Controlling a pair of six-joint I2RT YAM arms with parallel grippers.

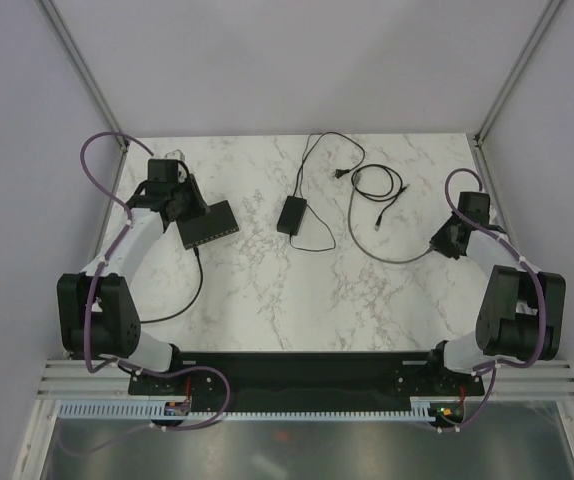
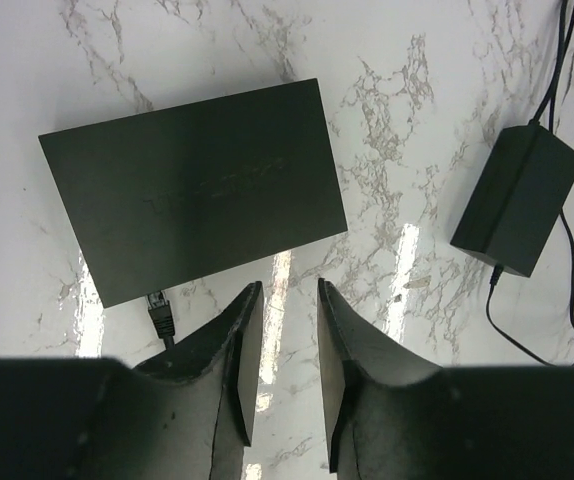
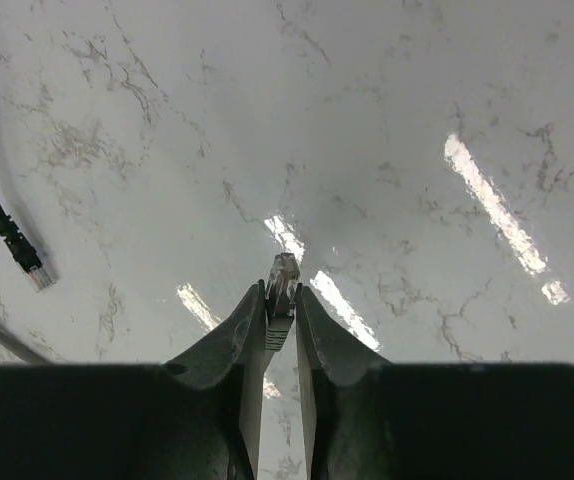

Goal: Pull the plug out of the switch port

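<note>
The switch [image 2: 192, 200] is a flat black box on the marble table, seen at the left in the top view [image 1: 209, 224]. A black plug [image 2: 160, 312] on a black cable meets its near edge. My left gripper [image 2: 289, 290] hangs high above the switch, right of the black plug, open, with bare table between its fingers. At the far right, away from the switch, my right gripper [image 3: 281, 288] is shut on a grey cable's plug [image 3: 284, 268], whose clear tip pokes out past the fingertips. The same gripper [image 1: 445, 240] shows in the top view.
A black power-adapter brick [image 1: 291, 215] with thin leads lies mid-table, right of the switch [image 2: 517, 200]. A loose black cable end [image 3: 27, 262] lies left of my right gripper. The grey cable [image 1: 392, 257] curves across the table's right side.
</note>
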